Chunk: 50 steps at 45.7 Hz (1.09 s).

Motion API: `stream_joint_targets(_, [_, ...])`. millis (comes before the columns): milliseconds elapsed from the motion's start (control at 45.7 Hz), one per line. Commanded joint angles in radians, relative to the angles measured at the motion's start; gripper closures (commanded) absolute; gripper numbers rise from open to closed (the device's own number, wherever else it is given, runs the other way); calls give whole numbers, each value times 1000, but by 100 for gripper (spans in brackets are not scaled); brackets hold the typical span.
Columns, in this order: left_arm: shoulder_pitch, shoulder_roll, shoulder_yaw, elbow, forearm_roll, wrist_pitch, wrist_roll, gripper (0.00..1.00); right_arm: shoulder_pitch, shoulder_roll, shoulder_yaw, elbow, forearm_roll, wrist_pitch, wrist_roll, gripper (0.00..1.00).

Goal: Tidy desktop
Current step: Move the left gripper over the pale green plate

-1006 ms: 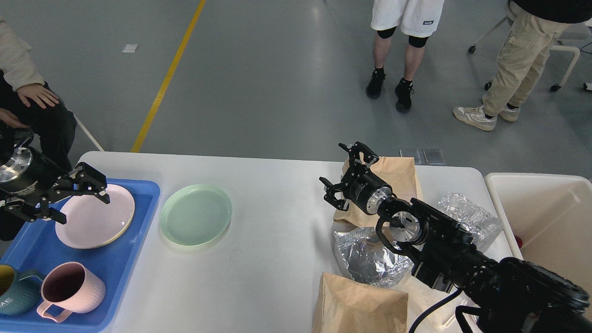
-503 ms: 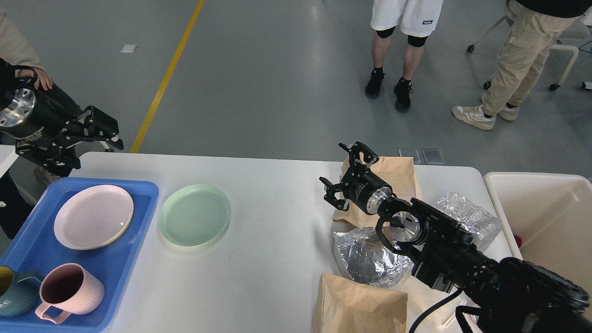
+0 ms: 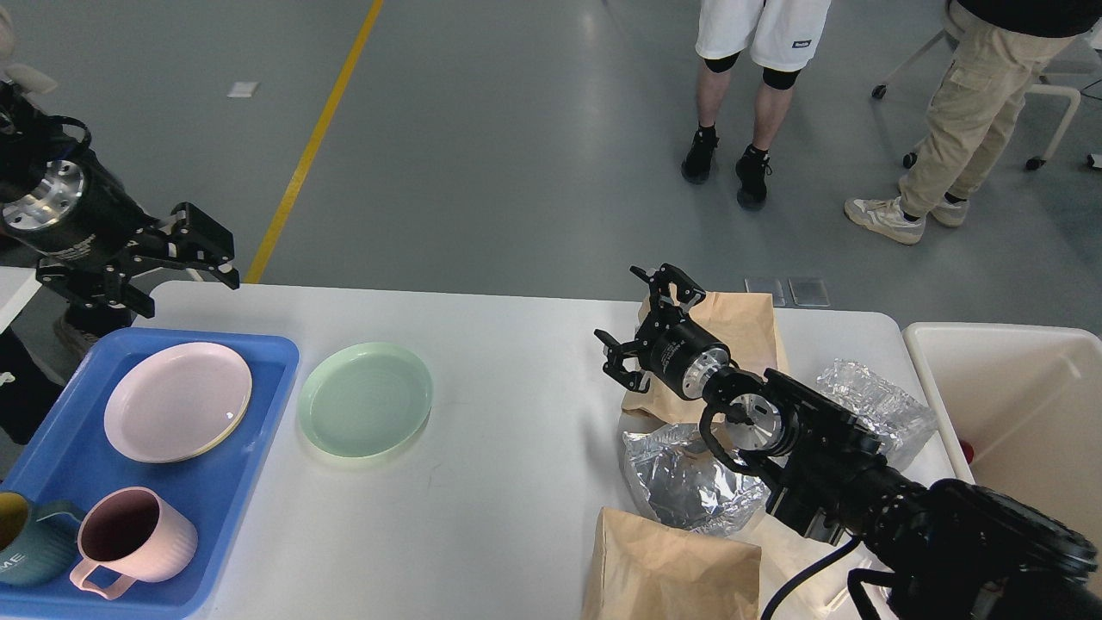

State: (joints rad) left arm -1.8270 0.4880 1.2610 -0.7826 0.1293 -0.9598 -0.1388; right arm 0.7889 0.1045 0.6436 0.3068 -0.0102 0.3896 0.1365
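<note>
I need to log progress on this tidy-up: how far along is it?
Partly done. The pink plate and two mugs sit in the blue tray. Nothing is in hand: the left end effector and right end effector are both open and empty. Left on the desktop: the green plate, two paper bags and crumpled foil, beside the bin.

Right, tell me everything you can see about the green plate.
The green plate is round, pale mint, with a smooth matte look like plastic and a shallow raised rim around a flat well. It is empty and lies flat, right way up, on the desktop, just right of the blue tray, close to its edge; whether they touch cannot be told. Nothing else touches it, and neither claw is near it.
</note>
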Motion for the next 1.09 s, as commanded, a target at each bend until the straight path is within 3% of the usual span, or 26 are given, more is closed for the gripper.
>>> stream_joint_targets(0, [20,-103,1,0,47,0,1,4,0,0,-1,0,-1,0,0,0])
stream_joint_targets(219, [49,-258,3,0,65,142,13,4,0,0,1,0,-1,0,0,0])
stream_joint_targets(612, [242,-555,23,20,73,345,119,4,0,0,1,0,-1,0,0,0])
stream_joint_targets(875, [388,-606,31,100,122,446,145,4,0,0,1,0,-1,0,0,0])
stream_joint_targets(1072, [426,-612,47,112,139,503,150,4,0,0,1,0,-1,0,0,0])
